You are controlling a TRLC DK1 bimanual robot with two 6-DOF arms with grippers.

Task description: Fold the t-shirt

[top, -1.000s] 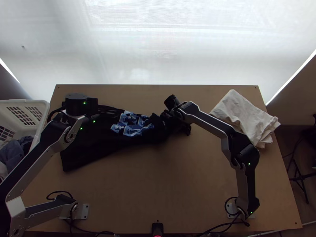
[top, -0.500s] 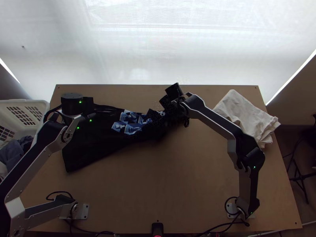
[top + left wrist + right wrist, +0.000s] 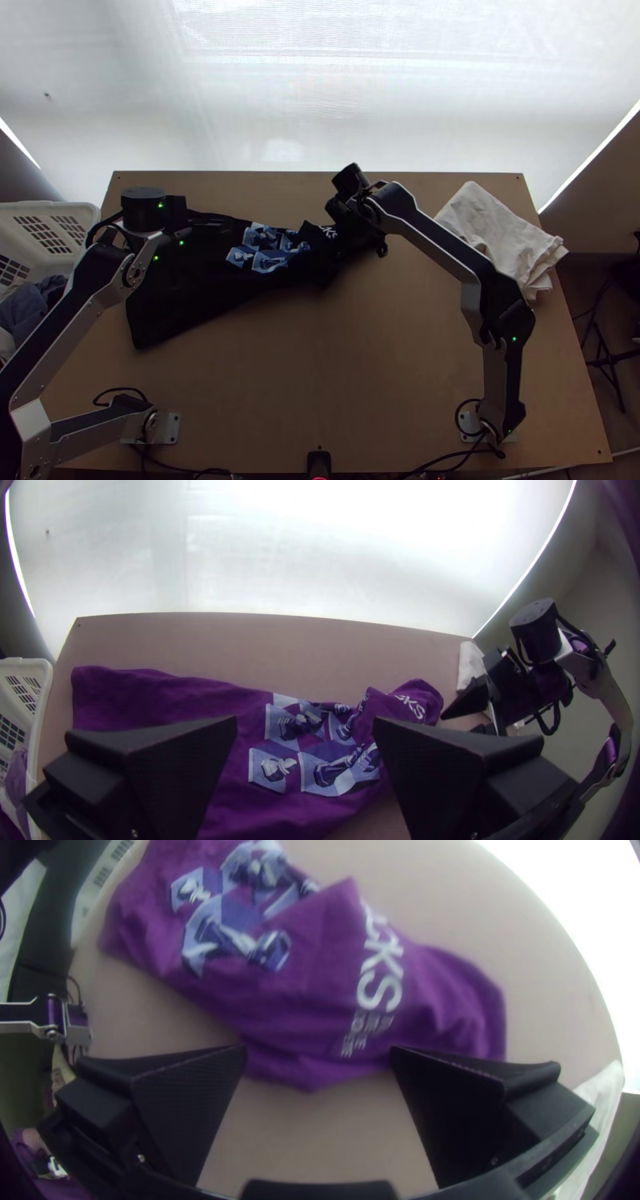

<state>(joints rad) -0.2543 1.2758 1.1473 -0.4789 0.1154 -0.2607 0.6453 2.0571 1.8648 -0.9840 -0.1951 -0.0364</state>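
Observation:
In the top view my left gripper [image 3: 180, 232] is above the left part of the black t-shirt [image 3: 184, 288], and my right gripper [image 3: 356, 228] is over its right end. The shirt looks purple in the wrist views. It lies lengthwise across the table, flatter at the left, bunched around the lettering at the right. In the left wrist view my left gripper [image 3: 303, 727] stands open, with the blue-print shirt [image 3: 153, 700] beyond it. In the right wrist view my right gripper [image 3: 319, 1053] is open too, its fingers apart near the edge of the lettered shirt [image 3: 320, 993].
A cream cloth [image 3: 500, 240] lies folded at the table's back right. The white basket [image 3: 84, 214] with clothes stands beyond the left edge. Bare table [image 3: 320, 368] stretches between the arm bases, and a small black device [image 3: 318, 462] sits at the near edge.
My left gripper has shifted slightly left. The right arm has moved a little up the picture and its wrist has turned; white lettering on the shirt has come into sight beside it.

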